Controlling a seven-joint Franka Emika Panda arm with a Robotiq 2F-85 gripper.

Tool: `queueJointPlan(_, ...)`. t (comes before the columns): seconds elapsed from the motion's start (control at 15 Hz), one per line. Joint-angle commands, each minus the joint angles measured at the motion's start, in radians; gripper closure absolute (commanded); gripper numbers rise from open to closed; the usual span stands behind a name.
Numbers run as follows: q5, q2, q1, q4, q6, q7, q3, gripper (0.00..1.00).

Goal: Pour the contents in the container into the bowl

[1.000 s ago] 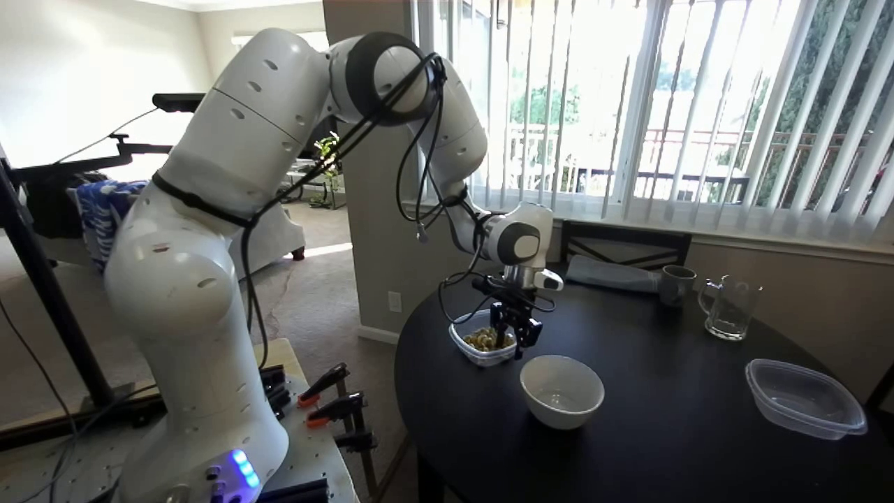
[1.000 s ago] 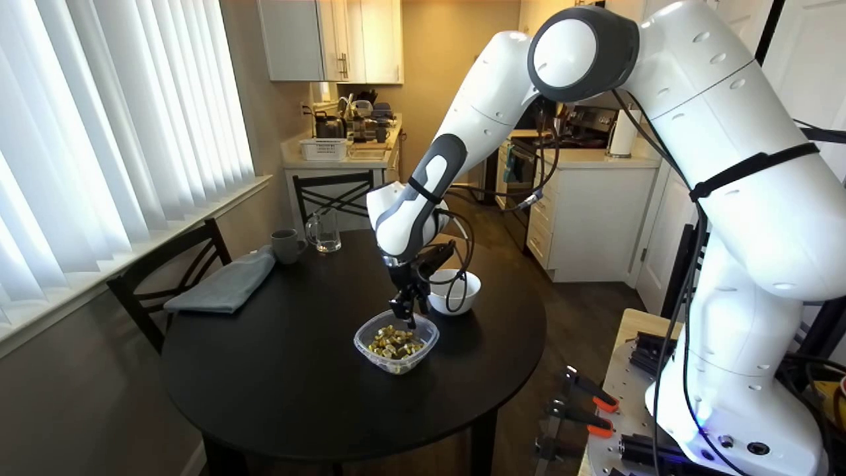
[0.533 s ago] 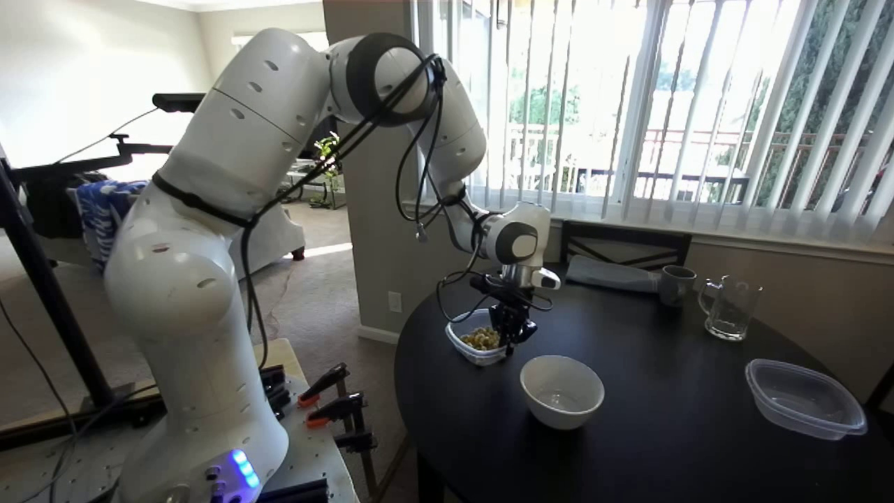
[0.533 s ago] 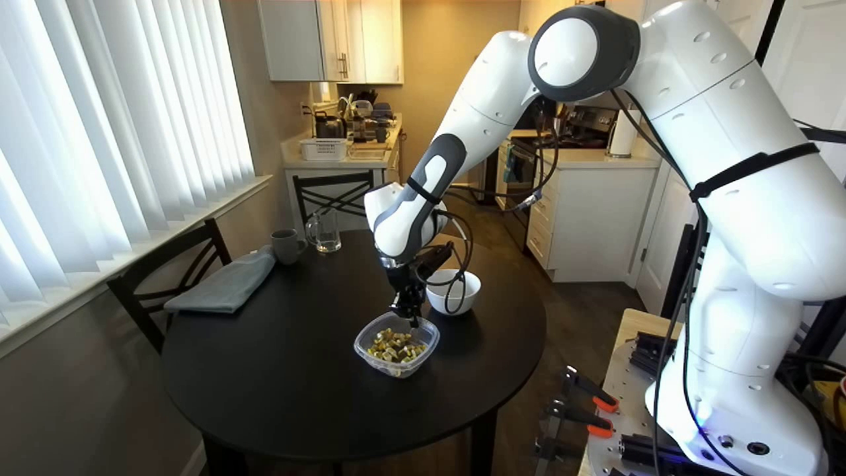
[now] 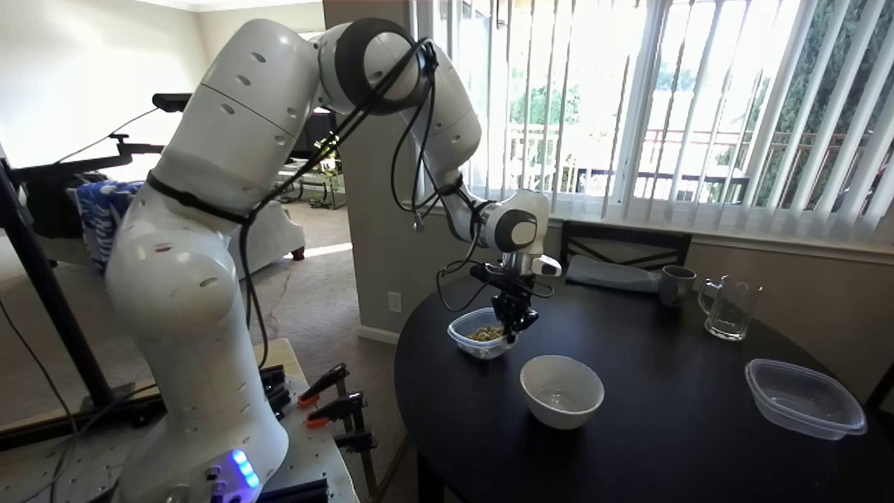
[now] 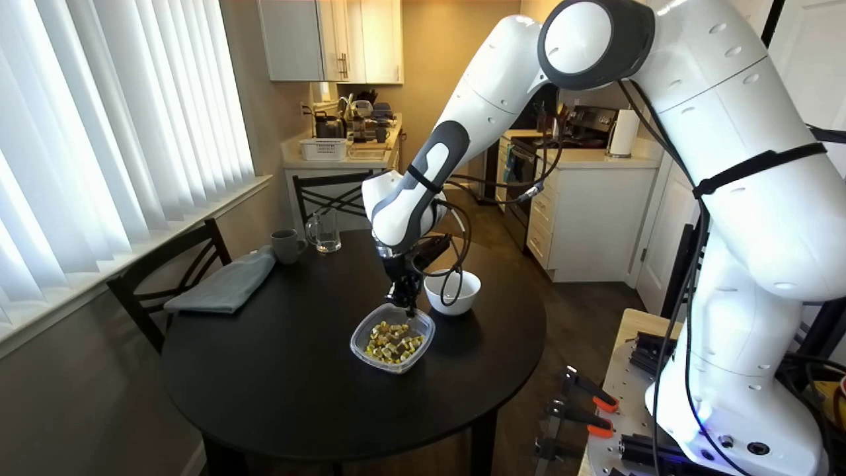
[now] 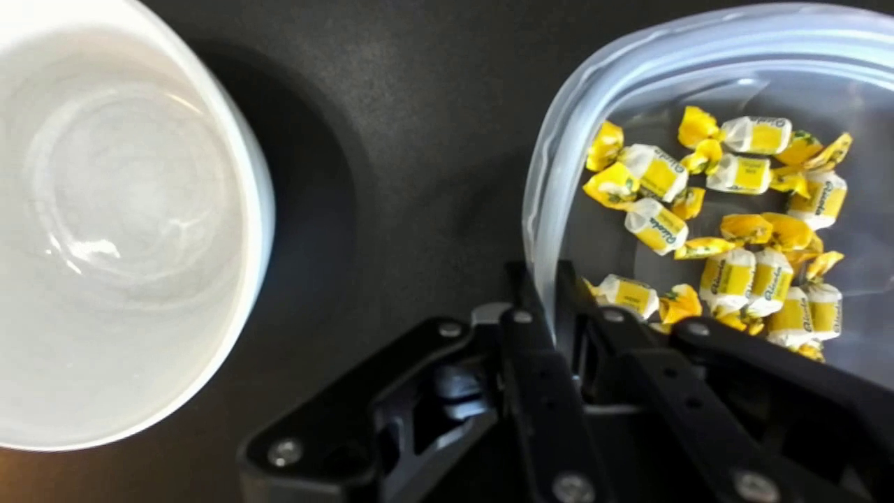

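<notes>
1. Container (image 7: 552,181) fills the right of the wrist view; its left wall meets the claw (image 7: 543,276) at lower centre.
2. Jaws stand nearly together with just that thin wall between them, so the claw appears to have the container by its rim. Rounded-square in both exterior views, the container gives no plain long axis. It is upright or close to it; whether its base touches the table (image 5: 670,433) I cannot tell.
3. At the left of the wrist view is the bowl (image 7: 133,223), near the container yet apart. The pinched wall is the one facing it. Carrying should therefore run leftward in that frame, and I judge that the candies (image 7: 730,276) must tip past the claw or over a neighbouring side.
4. Counted: one claw on one arm (image 5: 237,140); one container; one bowl; ten candies plainly visible, perhaps more hidden by the claw.
5. Farther off, in an exterior view: one folded cloth (image 5: 614,274), one grey mug (image 5: 676,286) and one glass mug (image 5: 732,311), right of centre; one larger clear tub (image 5: 803,399), lower right.
</notes>
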State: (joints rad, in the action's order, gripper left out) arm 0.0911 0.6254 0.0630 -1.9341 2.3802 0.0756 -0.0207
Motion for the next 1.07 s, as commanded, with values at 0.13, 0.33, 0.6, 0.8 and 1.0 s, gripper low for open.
queueJointPlan(0.13,0.135,-0.133,0.163,-0.097,-0.014,0.327,-0.109,0.95)
queueJointPlan(0.33,0.248,-0.182,0.251,-0.101,-0.086,0.511,-0.141,0.95)
queueJointPlan(0.6,0.304,-0.223,0.276,-0.076,-0.238,0.610,-0.099,0.95)
queueJointPlan(0.8,0.259,-0.249,0.238,-0.069,-0.291,0.540,-0.044,0.95)
queueJointPlan(1.0,0.239,-0.285,0.204,-0.079,-0.293,0.550,-0.029,0.95)
